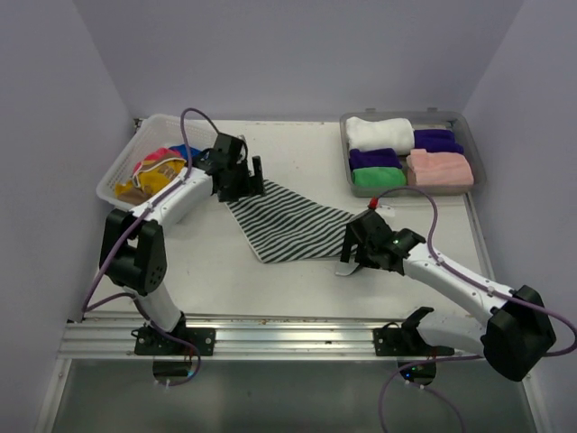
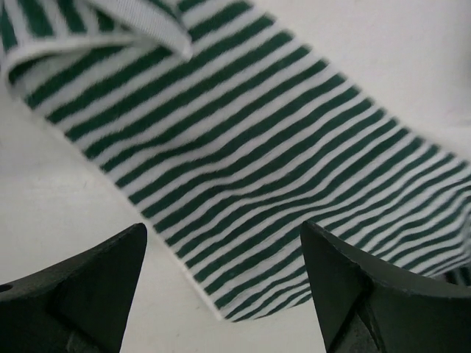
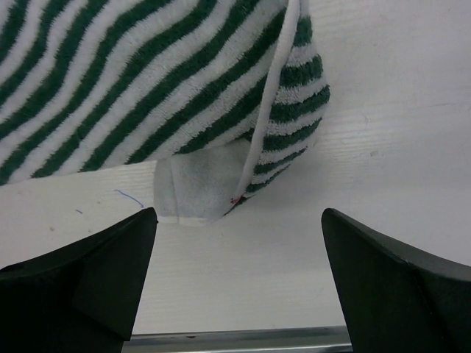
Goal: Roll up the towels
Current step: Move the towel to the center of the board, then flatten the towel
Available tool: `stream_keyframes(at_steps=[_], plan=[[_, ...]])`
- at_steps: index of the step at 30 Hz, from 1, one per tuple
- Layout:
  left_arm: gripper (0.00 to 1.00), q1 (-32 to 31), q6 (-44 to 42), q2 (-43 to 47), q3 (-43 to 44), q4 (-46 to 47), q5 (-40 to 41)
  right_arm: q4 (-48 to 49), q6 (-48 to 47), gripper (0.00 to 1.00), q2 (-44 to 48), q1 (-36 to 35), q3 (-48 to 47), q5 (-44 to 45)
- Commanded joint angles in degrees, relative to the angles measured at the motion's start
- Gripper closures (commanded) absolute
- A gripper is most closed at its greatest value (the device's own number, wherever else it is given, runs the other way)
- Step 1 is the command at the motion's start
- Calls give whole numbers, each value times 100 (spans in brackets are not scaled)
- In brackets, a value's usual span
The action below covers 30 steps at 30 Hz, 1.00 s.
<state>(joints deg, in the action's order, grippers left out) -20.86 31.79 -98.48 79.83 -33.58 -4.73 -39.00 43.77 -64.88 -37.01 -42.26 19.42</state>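
White-and-dark striped towel (image 1: pixel 288 225) lies spread diagonally at table centre. The right wrist view shows its near corner folded and the stripes as green. Left gripper (image 1: pixel 248 185) and right gripper (image 1: pixel 353 254) sit at opposite ends, jaws wide, empty. Basket (image 1: pixel 122 171) of loose towels (image 1: pixel 158 171) stands left, and tray (image 1: pixel 476 167) of rolled towels (image 1: pixel 440 169) stands right.

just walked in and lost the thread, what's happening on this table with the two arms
Two robot arms are rolling towels. Several rolled ones sit in the grey tray, and loose ones wait in the white basket. The striped towel lies spread on the table, not yet rolled, one corner folded over. The left arm is at its far left end, the right arm by its right corner, both with jaws open, holding nothing.
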Motion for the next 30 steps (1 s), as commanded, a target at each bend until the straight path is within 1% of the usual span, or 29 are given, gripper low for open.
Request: stream_keyframes(at_steps=[1,3,4,5,7,8,9,10,11,12,13,14,15,16,17,18,19,20,21,24,25,28,29,30], plan=[[11,-155,-24,13,-590,-377,805,471,299,2,-51,1,253,-70],[11,-155,63,100,-1011,-158,798,717,159,4,-42,19,455,-44],[12,-155,81,144,-1161,-53,694,954,115,7,-68,71,516,-70],[12,-155,108,197,-1389,174,606,1052,45,14,-103,124,587,-148],[14,-155,152,154,-1505,299,544,1210,9,21,-182,212,587,-246],[16,-155,161,92,-1567,448,509,1237,0,29,-261,221,561,-254],[17,-155,161,48,-1654,493,500,1281,-9,33,-297,221,561,-254],[21,-155,161,-13,-1673,519,508,1403,-26,35,-314,238,570,-272],[24,-155,169,-127,-1699,615,500,1483,-26,42,-367,265,596,-298],[27,-155,196,-189,-1777,694,508,1536,-26,47,-393,291,605,-359],[33,-155,213,-250,-1796,739,343,1597,-26,50,-428,361,605,-377],[36,-155,222,-373,-1813,835,315,1624,-44,56,-446,396,614,-386],[39,-155,240,-418,-1857,888,271,1659,-61,59,-481,414,614,-404],[45,-155,249,-453,-1866,932,236,1677,-70,66,-499,475,605,-413],[49,-155,257,-523,-1866,1028,227,1677,-88,72,-516,493,588,-439],[55,-155,249,-550,-1849,1073,210,1677,-114,78,-534,520,570,-448],[68,-155,240,-585,-1805,1082,210,1616,-114,85,-534,563,552,-439],[77,-155,222,-646,-1752,1065,192,1554,-132,100,-508,581,483,-422],[99,-155,170,-655,-1613,951,183,1388,-158,100,-403,625,421,-352],[100,-155,91,-542,-1314,775,262,1036,-377,100,-114,643,70,-193],[100,-155,90,-437,-1251,722,332,774,-447,100,157,669,-53,-115],[100,-155,64,125,-892,432,429,229,-737,100,615,722,-659,114],[100,-155,64,466,-647,275,429,-26,-895,100,896,739,-1044,219],[100,-155,64,644,-531,204,429,-28,-983,100,1038,740,-1256,272]])
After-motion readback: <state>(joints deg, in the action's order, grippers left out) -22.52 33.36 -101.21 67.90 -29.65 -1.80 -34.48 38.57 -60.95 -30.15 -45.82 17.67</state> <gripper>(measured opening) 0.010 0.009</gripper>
